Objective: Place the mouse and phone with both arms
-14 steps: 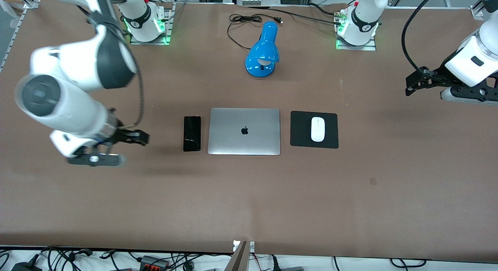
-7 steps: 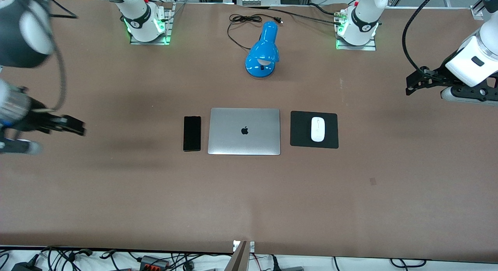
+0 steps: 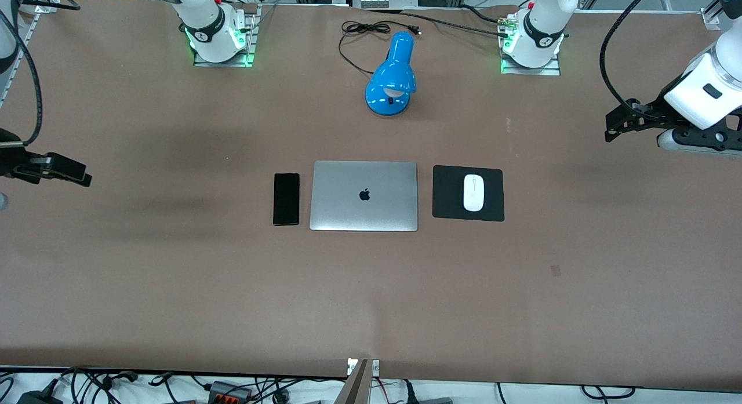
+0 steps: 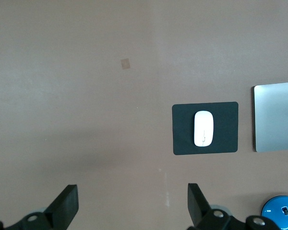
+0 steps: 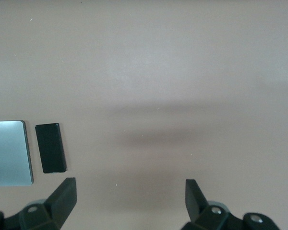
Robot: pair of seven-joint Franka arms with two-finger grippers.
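Note:
The white mouse (image 3: pixel 473 192) lies on a black mouse pad (image 3: pixel 447 193) beside the closed silver laptop (image 3: pixel 363 196), toward the left arm's end. The black phone (image 3: pixel 286 199) lies flat beside the laptop, toward the right arm's end. My left gripper (image 3: pixel 612 126) is open and empty, up over bare table at the left arm's end. Its wrist view shows the mouse (image 4: pixel 203 128) on the pad (image 4: pixel 182 129), well clear of the open gripper (image 4: pixel 131 203). My right gripper (image 3: pixel 81 177) is open and empty over the right arm's end. Its wrist view shows the phone (image 5: pixel 50 147), apart from that gripper (image 5: pixel 129 197).
A blue desk lamp (image 3: pixel 392 75) lies on the table between the two arm bases, farther from the front camera than the laptop, with its black cord (image 3: pixel 359 30) looped near it. The brown table (image 3: pixel 371 294) is bare nearer the front camera.
My right arm has swung away from the phone toward the right arm's end of the table. The left arm, phone and mouse have not moved.

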